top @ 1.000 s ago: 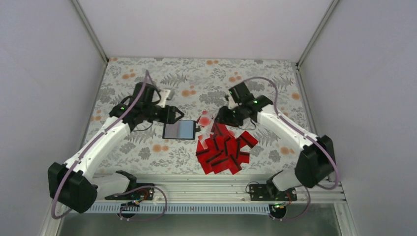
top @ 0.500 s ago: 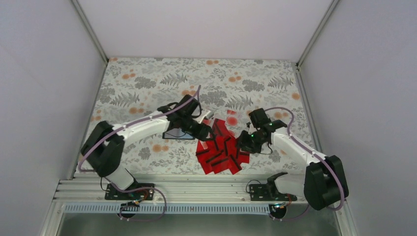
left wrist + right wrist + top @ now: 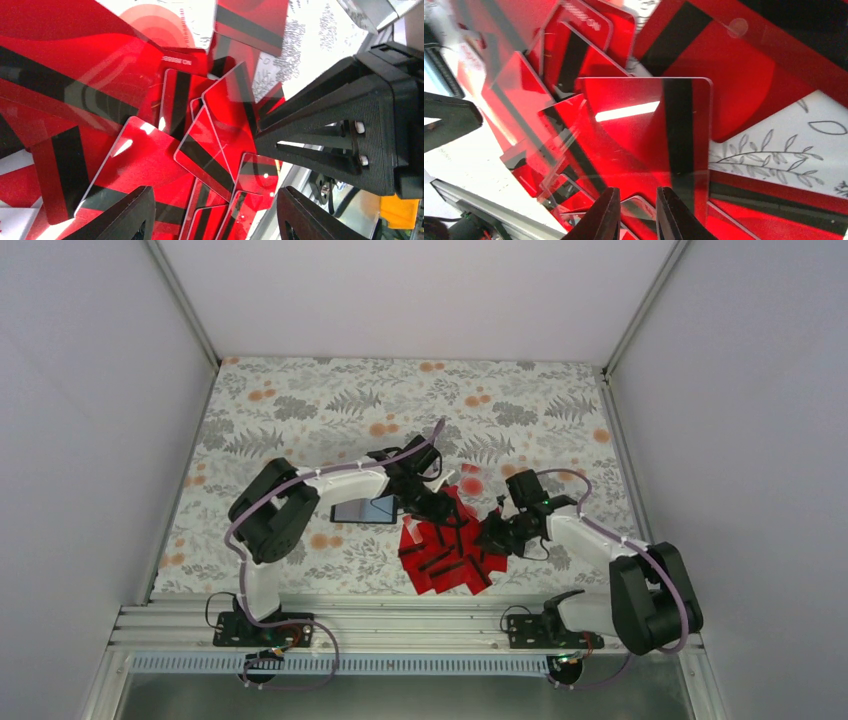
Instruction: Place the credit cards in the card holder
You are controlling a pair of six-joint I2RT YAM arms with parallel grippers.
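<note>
Step in hand: picking a card off the pile, nothing is going into the holder yet.

The credit cards (image 3: 450,552) are lying in a loose overlapping heap, centre of the top view and slightly low, on the floral cloth (image 3: 300,410). The card holder (image 3: 360,510) is lying open just left of the heap, grey-blue panel up, partly under the left arm. Its long axis is running roughly left-right in frame.

The left gripper (image 3: 215,200) is hovering over the heap's upper-left edge. Its jaws are standing wide apart with nothing between them.

The right gripper (image 3: 638,192) is sitting at the heap's right edge with only a narrow gap between its jaws. One card (image 3: 639,135) is filling the middle of the right wrist view, just above the fingertips. Cannot tell whether its lower edge is actually caught.

That card's stripe is running top-to-bottom in frame, so I'm reading its long axis as pointing straight at the fingers. The rest of the heap is pointing every which way, mostly diagonal.

Next move, as I judge it:
- confirm a single-card pinch, since overlapping neighbours may be riding along
- lift clear
- turn the card's long axis to line up with the holder's pocket
- the left gripper is probably needed to steady the holder
</note>
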